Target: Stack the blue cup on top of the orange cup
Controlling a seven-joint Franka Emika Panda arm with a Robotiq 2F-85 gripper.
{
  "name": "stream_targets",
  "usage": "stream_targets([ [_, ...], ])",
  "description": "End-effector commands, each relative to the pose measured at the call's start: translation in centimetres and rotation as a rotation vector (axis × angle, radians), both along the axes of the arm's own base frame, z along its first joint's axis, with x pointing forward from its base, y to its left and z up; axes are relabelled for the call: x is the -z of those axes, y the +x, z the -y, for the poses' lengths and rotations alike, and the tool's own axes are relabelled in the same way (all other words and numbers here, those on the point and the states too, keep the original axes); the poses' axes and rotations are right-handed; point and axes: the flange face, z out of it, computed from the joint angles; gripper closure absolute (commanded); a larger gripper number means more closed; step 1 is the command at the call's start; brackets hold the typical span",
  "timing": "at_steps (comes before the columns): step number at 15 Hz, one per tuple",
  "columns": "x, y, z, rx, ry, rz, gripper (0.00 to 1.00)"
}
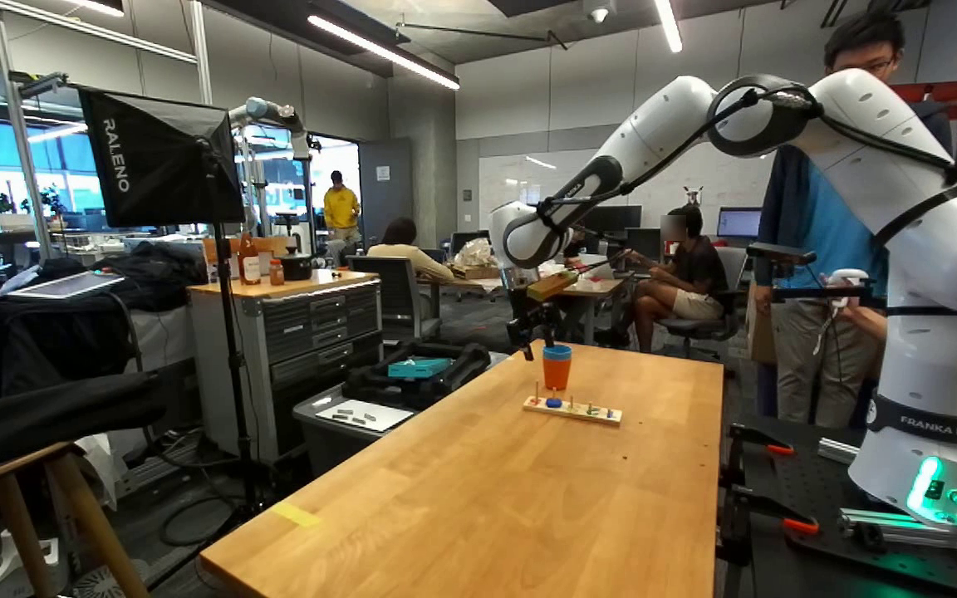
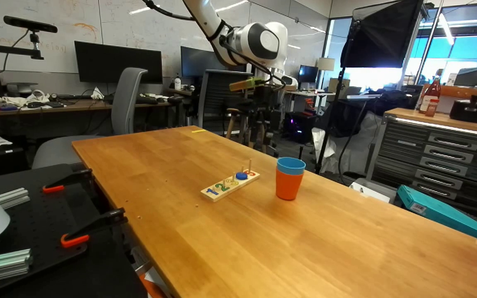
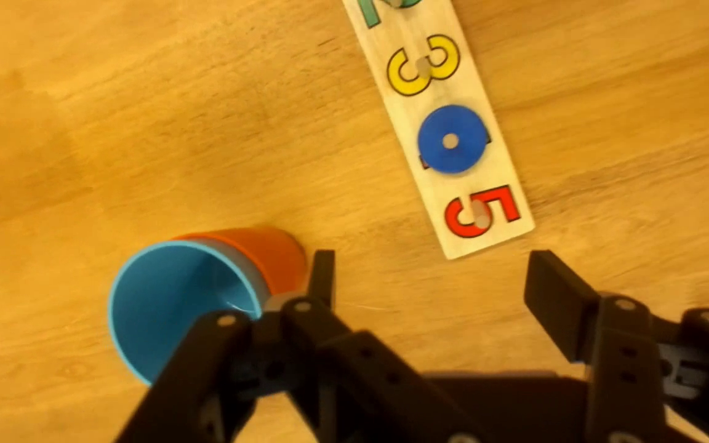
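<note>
Over the long wooden table (image 2: 346, 244) bends the white arm (image 1: 657, 124). Its gripper (image 3: 431, 274) points down, the fingers (image 3: 556, 300) apart, wood visible between them. The number board (image 3: 413, 112) lies near the orange cup (image 2: 289, 186), with some wood between. This cup stands upright, near one long table edge; the blue cup (image 2: 290, 169) is nested inside it. The board carries upright pegs (image 3: 481, 215) and one blue disc (image 3: 453, 160).

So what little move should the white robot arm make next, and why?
Perhaps lift the black two-fingered gripper slightly clear: it's open and empty, and the round blue plastic-looking cup already sits inside the round orange plastic-looking cup.
</note>
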Motion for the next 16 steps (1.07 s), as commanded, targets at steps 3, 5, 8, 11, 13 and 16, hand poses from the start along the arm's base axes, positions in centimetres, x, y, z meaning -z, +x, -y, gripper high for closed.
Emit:
stream_targets([
  [3,-9.1,-2.9,-5.1,-0.26,0.157,-0.002,0.0],
  [5,-11.8,-4.0,-6.7,-0.33,0.182,0.005,0.0],
  [8,-15.4,-6.1,-8.4,-0.407,0.211,0.018,0.0],
  [11,-17.7,-7.9,-9.2,-0.455,0.224,0.039,0.0],
  [13,-18.4,-9.0,-9.3,-0.465,0.218,0.052,0.0],
  [16,-18.0,-8.0,-9.2,-0.448,0.192,0.042,0.0],
])
